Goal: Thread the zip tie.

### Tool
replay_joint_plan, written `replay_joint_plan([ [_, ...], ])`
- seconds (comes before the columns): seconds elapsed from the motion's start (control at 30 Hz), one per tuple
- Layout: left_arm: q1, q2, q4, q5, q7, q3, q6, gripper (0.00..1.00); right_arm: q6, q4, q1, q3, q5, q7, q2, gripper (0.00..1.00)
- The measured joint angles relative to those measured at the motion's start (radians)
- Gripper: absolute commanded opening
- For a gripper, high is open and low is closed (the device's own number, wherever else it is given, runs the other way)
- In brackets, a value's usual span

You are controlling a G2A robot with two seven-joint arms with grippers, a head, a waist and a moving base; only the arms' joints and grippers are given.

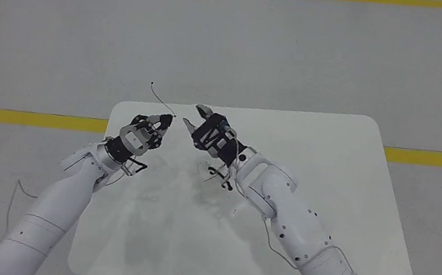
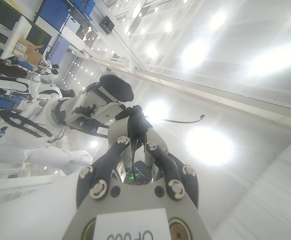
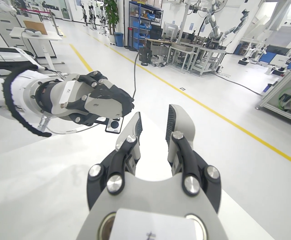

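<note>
Above the far edge of the table (image 1: 323, 194), the left gripper (image 1: 164, 122) is clamped on the zip tie (image 1: 161, 99), whose free end juts outward. The right gripper (image 3: 154, 116) is held apart alongside. Threading seems unstarted: that end must be caught next.

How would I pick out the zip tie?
Above the far edge of the white table, the shut left tool faces the open right tool. From the left tool's tip a zip tie sticks out: the only free-ended black strand, curving past the table.
</note>
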State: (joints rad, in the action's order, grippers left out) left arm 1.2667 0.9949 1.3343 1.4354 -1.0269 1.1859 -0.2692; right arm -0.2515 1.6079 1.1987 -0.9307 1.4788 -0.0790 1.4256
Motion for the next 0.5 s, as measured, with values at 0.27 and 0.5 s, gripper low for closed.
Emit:
replay_joint_plan([
  [0.27, 0.0, 0.0, 0.0, 0.0, 0.0, 0.0, 0.0, 0.0, 0.011, 0.014, 0.01, -0.02, -0.002, -0.014, -0.003, 1.0],
  [0.5, 0.009, -0.01, 0.026, -0.195, 0.072, 0.019, 0.109, 0.0, -0.026, 0.052, 0.017, -0.073, -0.044, -0.082, -0.013, 1.0],
])
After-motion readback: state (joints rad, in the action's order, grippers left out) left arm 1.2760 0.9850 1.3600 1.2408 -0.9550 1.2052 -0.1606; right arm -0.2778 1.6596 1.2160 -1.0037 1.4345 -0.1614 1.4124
